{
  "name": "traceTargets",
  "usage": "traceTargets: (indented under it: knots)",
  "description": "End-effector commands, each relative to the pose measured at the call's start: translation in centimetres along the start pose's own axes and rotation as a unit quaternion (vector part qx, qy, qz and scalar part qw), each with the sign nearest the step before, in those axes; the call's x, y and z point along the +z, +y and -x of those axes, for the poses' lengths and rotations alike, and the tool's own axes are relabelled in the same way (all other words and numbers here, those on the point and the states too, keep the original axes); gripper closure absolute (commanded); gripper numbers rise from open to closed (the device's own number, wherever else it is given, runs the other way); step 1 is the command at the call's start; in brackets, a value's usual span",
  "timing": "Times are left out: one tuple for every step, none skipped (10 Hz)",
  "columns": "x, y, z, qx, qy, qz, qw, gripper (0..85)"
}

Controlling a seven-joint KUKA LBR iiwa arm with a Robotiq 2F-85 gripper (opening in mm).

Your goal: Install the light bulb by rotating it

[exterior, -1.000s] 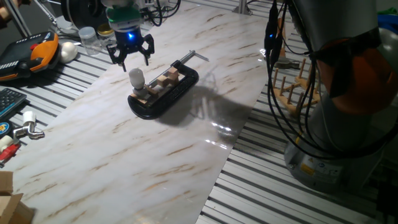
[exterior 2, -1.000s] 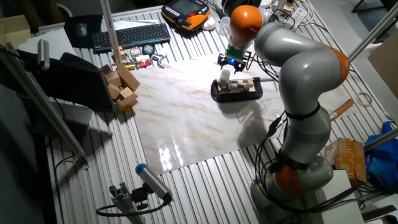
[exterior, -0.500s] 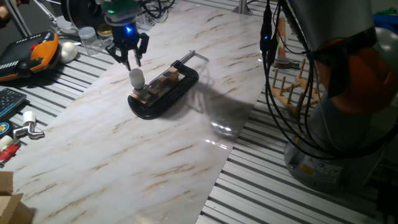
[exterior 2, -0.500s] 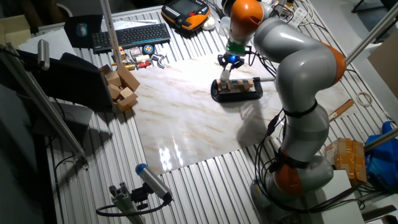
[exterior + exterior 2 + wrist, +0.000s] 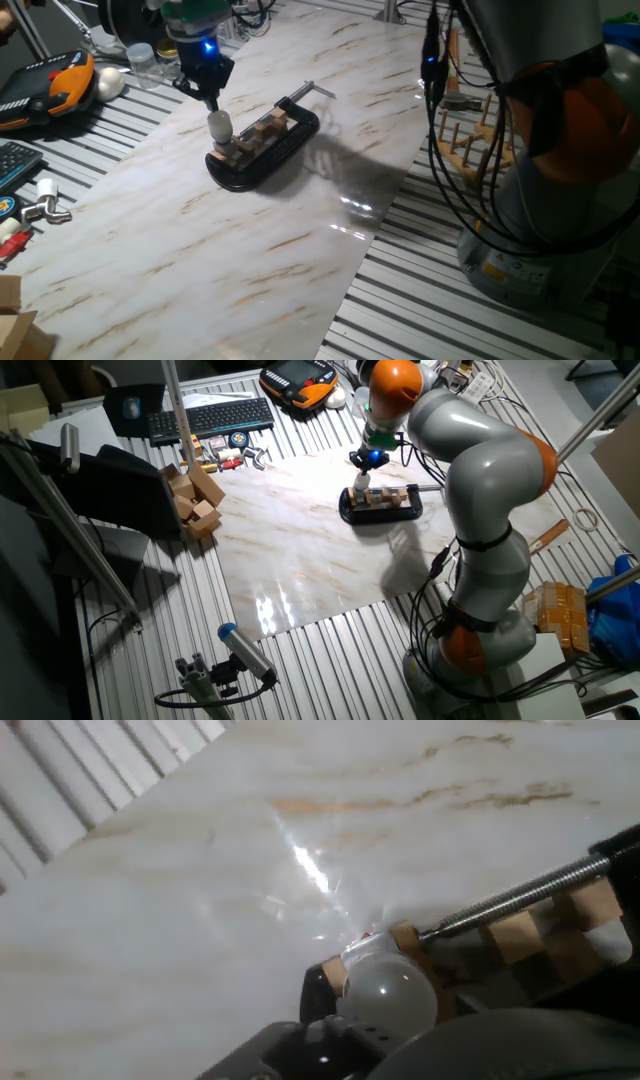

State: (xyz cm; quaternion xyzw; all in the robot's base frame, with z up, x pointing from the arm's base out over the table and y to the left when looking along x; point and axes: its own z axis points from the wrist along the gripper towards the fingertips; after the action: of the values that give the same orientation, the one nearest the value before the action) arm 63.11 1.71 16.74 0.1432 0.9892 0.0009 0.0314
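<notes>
While the bulb (image 5: 219, 124) stood upright in the wooden blocks (image 5: 262, 133) held by the black clamp (image 5: 268, 152) on the table (image 5: 300, 240), the claw (image 5: 211, 92) was seen pressed together just above it, apparently touching the globe. Light, smooth, fragile glass was judged best gripped gently around the globe.

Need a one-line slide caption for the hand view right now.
Hand view: frosted light bulb upright at the end of the black clamp, wooden blocks beside it on the marble board.

marble-look board (image 5: 250, 250) | slatted metal table (image 5: 450, 310) | glare patch on board
</notes>
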Motion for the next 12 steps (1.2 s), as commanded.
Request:
traceTargets:
  knots:
    - [-0.09,0.13,-0.11,-0.236,-0.009,0.007,0.9717,85.0]
    - [-0.23,0.21,-0.2,-0.286,-0.01,-0.001,0.9582,85.0]
    - [-0.22,0.25,-0.26,-0.32,-0.008,-0.003,0.9473,85.0]
    - [-0.11,0.27,-0.23,-0.355,-0.008,-0.004,0.9348,85.0]
    - [-0.05,0.26,-0.22,-0.359,-0.009,0.001,0.9333,85.0]
    - [0.04,0.27,-0.26,-0.359,-0.009,0.007,0.9331,85.0]
    - [0.09,0.25,-0.25,-0.36,-0.013,0.003,0.933,85.0]
    - [0.13,0.23,-0.23,-0.36,-0.015,0.002,0.933,85.0]
    - [0.2,0.23,-0.25,-0.36,-0.018,0.002,0.933,85.0]
    - [0.26,0.23,-0.26,-0.36,-0.021,0.001,0.9329,85.0]
    - [0.25,0.2,-0.26,-0.36,-0.021,0.002,0.9329,85.0]
    - [0.23,0.22,-0.29,-0.356,-0.024,0.0,0.9342,85.0]
